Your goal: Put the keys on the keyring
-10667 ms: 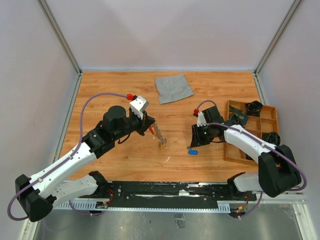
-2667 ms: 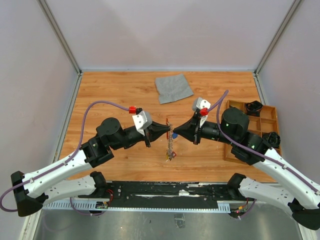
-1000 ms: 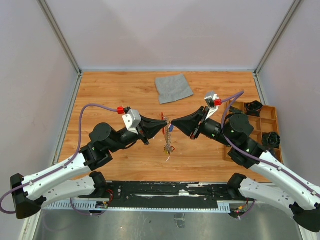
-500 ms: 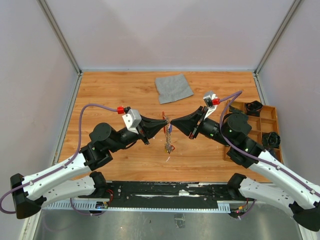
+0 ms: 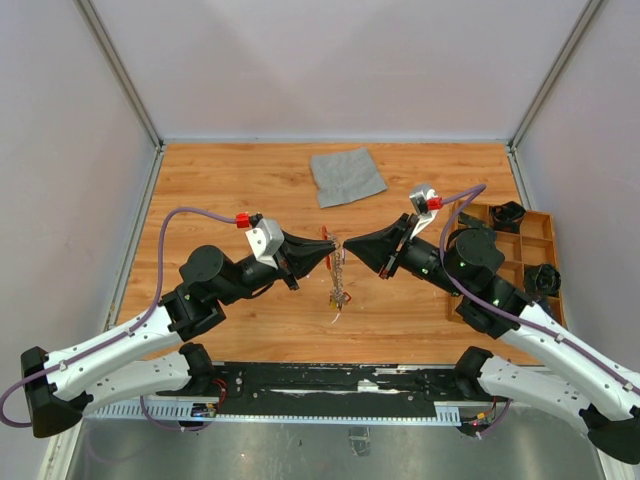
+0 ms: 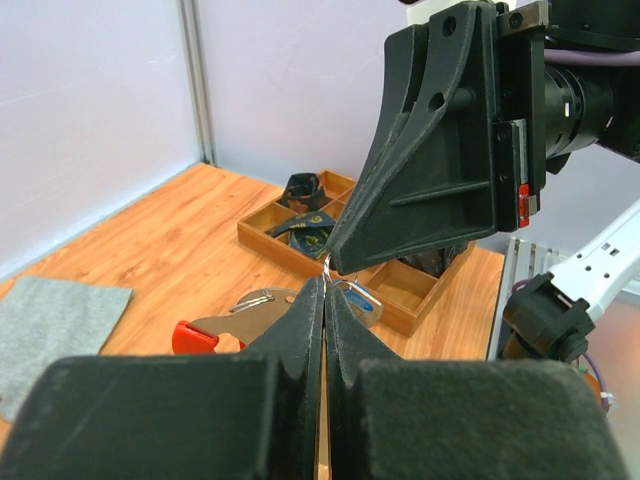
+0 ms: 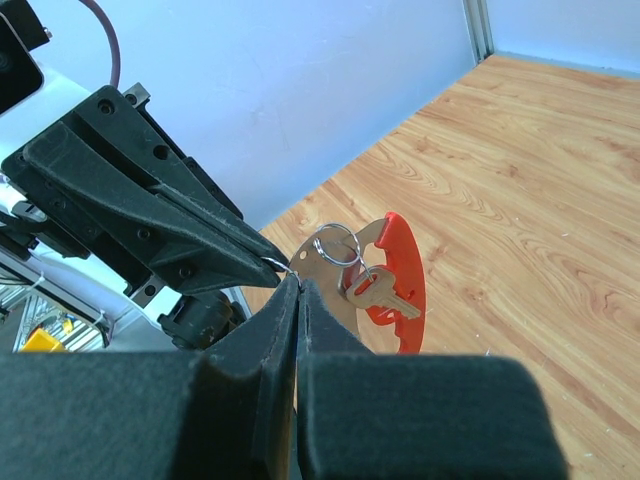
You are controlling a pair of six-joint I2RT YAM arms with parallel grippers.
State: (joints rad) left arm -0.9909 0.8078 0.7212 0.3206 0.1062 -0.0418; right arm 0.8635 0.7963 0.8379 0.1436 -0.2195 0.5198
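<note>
Top external, left fingers [image 5: 308, 256] stretched rightward clamping keyring [image 5: 327, 239], right fingers [image 5: 366, 248] stretched leftward, pinched shut

One red keyring [image 7: 405, 270] and one key [image 7: 378, 290] are counted. One grey cloth [image 5: 347, 176] and one wooden tray [image 5: 538, 242] are seen as well; further keys cannot be made out.

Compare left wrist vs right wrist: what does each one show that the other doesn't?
Only left wrist: the wooden tray with dark items in its compartments, the grey cloth, and the right gripper seen from outside.

Only right wrist: the left gripper seen from outside, and a key plainly hanging from a silvery ring against the keyring.

Both: the red keyring, with both sets of fingers shut and tip to tip at it. Left wrist shows silvery bits there too, too small to identify.
</note>
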